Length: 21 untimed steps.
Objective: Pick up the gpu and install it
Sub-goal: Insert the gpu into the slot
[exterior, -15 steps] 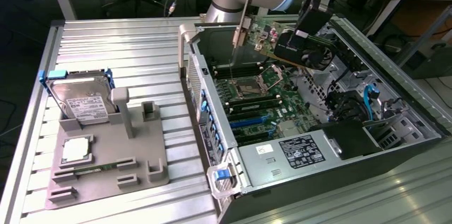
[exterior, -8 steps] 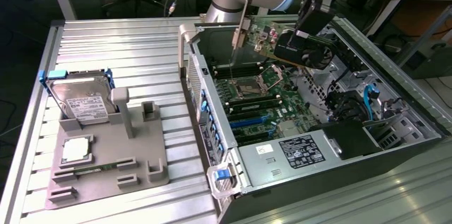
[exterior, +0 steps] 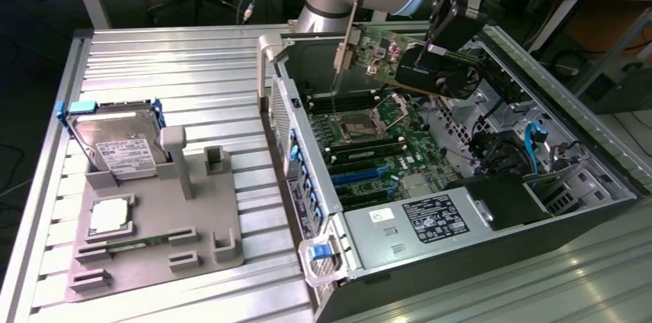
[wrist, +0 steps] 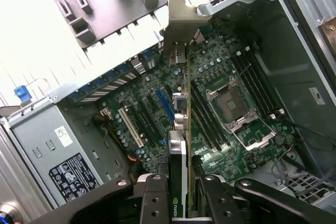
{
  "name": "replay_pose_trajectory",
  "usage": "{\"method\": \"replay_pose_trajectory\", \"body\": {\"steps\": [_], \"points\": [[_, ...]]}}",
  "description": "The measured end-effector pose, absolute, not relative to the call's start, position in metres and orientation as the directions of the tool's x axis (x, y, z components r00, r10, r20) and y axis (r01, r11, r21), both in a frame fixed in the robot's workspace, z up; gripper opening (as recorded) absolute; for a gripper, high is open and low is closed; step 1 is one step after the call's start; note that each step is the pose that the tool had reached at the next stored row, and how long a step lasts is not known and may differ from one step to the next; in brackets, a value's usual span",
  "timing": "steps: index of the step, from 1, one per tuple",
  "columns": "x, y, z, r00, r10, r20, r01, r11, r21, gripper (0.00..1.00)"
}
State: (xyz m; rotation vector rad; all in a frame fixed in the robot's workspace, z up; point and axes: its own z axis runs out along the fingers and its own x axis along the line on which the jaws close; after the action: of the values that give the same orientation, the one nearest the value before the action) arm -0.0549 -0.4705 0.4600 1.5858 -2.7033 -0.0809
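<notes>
The gpu (exterior: 382,48), a green circuit card with a black fan housing and a silver end bracket, hangs tilted above the far end of the open computer case (exterior: 570,208). My gripper (exterior: 436,46) comes down from above and is shut on the card near its fan. In the wrist view the gpu (wrist: 178,145) runs edge-on between the two dark fingers (wrist: 152,195), with its bracket at the far end. Below it lies the motherboard (wrist: 220,77) with a blue expansion slot (wrist: 164,106). The card is clear of the board.
A grey fixture plate (exterior: 204,224) at the exterior view's left holds an upright hard drive (exterior: 117,143), a processor chip (exterior: 110,216) and a memory stick (exterior: 122,247). Inside the case are the open processor socket (exterior: 367,121), a labelled power supply (exterior: 428,220) and cables (exterior: 509,151).
</notes>
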Motion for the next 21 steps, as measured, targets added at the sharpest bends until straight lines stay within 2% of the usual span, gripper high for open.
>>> {"method": "replay_pose_trajectory", "body": {"steps": [21], "points": [[-0.0549,-0.4705,0.4600,-0.368,-0.930,-0.021,-0.929,0.367,0.048,0.27]]}}
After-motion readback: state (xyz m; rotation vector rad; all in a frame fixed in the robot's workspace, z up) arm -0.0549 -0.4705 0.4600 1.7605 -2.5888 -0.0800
